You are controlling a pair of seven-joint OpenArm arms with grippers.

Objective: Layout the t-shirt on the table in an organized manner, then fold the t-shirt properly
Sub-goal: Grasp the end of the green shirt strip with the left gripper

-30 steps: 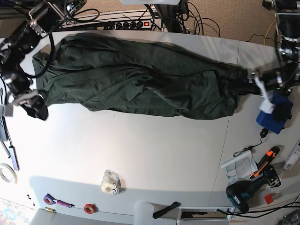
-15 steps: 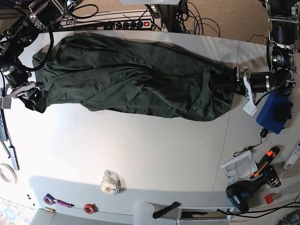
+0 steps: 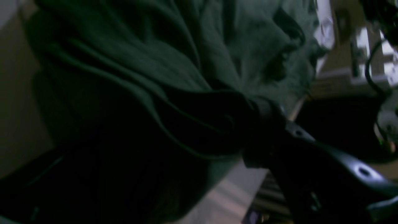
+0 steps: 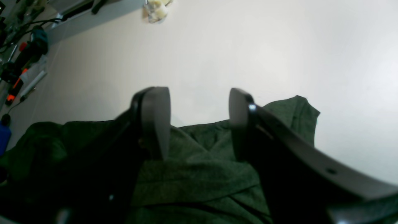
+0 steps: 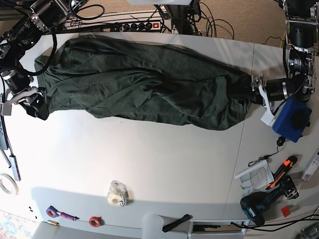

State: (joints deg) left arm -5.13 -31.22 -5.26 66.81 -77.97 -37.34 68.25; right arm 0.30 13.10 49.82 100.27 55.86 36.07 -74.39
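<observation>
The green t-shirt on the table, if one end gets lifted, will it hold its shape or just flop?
The t-shirt will probably flop and sag: it lies bunched in soft folds and wrinkles across the table. It likely stretches and drags instead of sliding as one piece, since it spans much of the table's width. It seems unbreakable and unlikely to roll.

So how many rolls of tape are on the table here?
3 that show: a white roll at the left edge, a purple roll and a red roll along the near edge. Others may be hidden.

Folds of the t-shirt (image 3: 149, 77) fill the view (dim, blurred), bunched against one dark finger (image 3: 314, 161).
</observation>
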